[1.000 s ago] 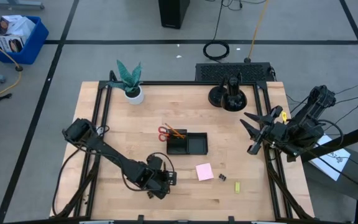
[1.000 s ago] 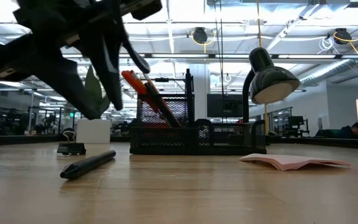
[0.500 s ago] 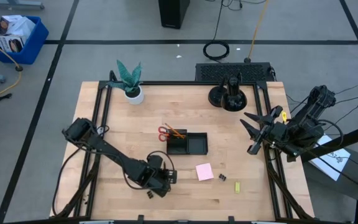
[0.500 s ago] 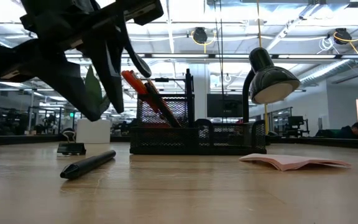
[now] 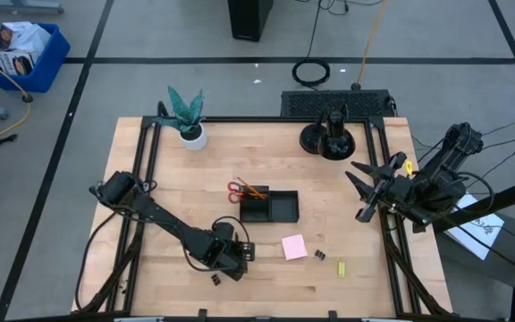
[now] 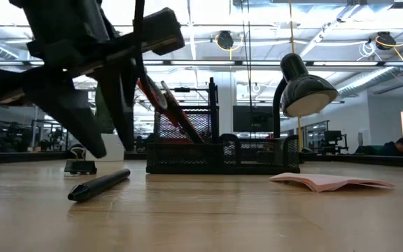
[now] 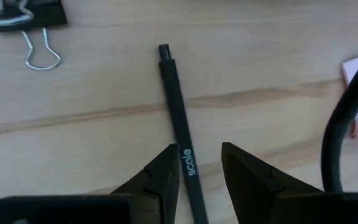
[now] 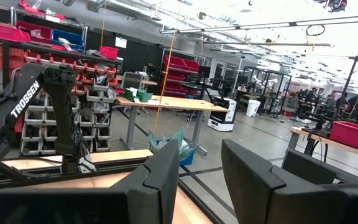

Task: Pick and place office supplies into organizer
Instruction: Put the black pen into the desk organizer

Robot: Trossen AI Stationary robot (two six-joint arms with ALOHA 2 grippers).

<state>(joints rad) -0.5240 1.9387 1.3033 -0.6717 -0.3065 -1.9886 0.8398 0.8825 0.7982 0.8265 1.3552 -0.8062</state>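
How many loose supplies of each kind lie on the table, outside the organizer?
Black pen: 1
Black binder clips: 2
Pink sticky-note pad: 1
Yellow-green piece: 1
Total: 5

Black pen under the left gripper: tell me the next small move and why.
Probably lower the left gripper straight down and close on the black pen. Its open fingers already straddle the pen, which lies flat on the table and is not yet gripped. The right gripper waits at the table's edge.
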